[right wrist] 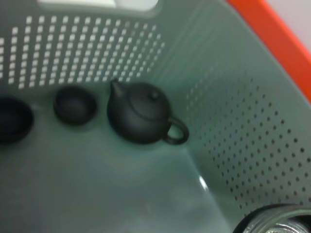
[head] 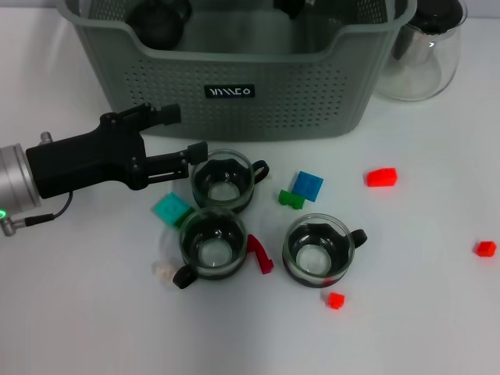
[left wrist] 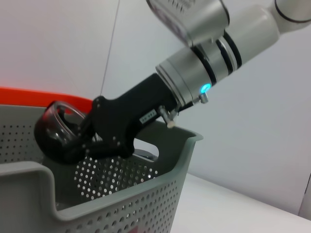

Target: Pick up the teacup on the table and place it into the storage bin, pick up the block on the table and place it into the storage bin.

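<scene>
Grey-green storage bin (head: 234, 94) is sitting at the table's far edge, w/ a dark teapot (right wrist: 141, 112) and small dark cup (right wrist: 74, 104) lying inside. Right gripper (left wrist: 80, 141) is reaching over the bin interior, fingers clamped on a glass teacup (left wrist: 56, 128). Left gripper (head: 180, 137) is hovering in front of the bin, fingers apart, nothing btwn them. Three glass teacups (head: 222, 181) are standing nearby on the table. Blue block (head: 308, 185) is lying beside a green one.
</scene>
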